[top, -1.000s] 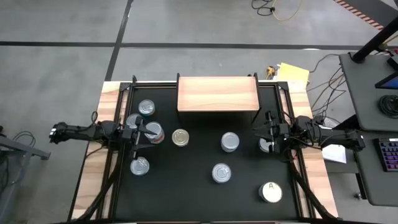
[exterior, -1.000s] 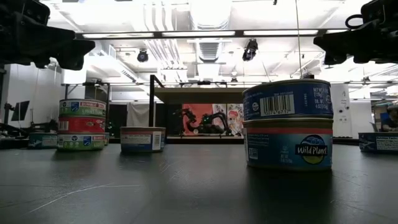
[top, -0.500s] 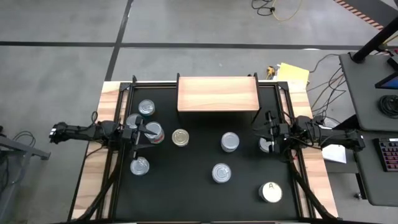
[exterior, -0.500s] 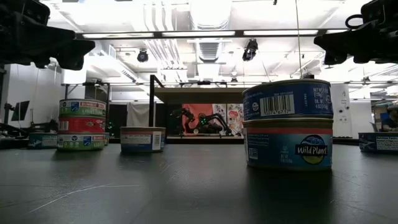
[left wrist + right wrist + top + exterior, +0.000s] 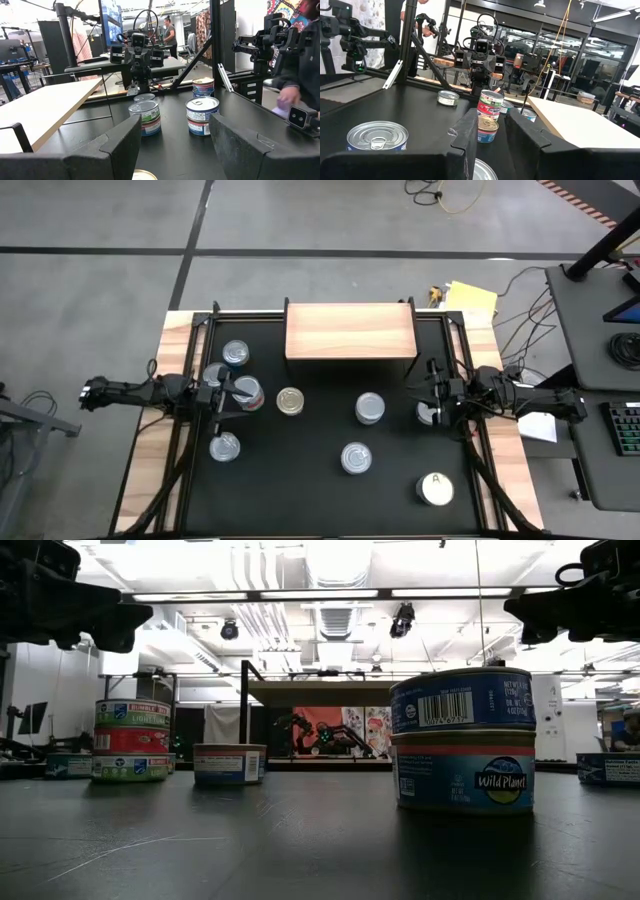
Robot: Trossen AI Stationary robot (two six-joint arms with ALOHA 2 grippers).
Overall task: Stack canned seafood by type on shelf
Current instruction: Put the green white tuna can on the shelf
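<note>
On the black table (image 5: 320, 480), nine can spots beside one shelf (image 5: 349, 330).

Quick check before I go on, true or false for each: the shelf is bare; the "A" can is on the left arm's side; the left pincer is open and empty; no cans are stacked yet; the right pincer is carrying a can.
1. The shelf has no cans on it. True.
2. The white-topped "A" can sits on the left arm's side. False: it is near the table's front corner on the right arm's side.
3. The left pincer is wide open and holds nothing. True.
4. No cans are stacked yet. False: a three-can stack and a two-can stack stand on the table.
5. The right pincer is carrying a can. False: it hovers above the table with nothing between its fingers.
</note>
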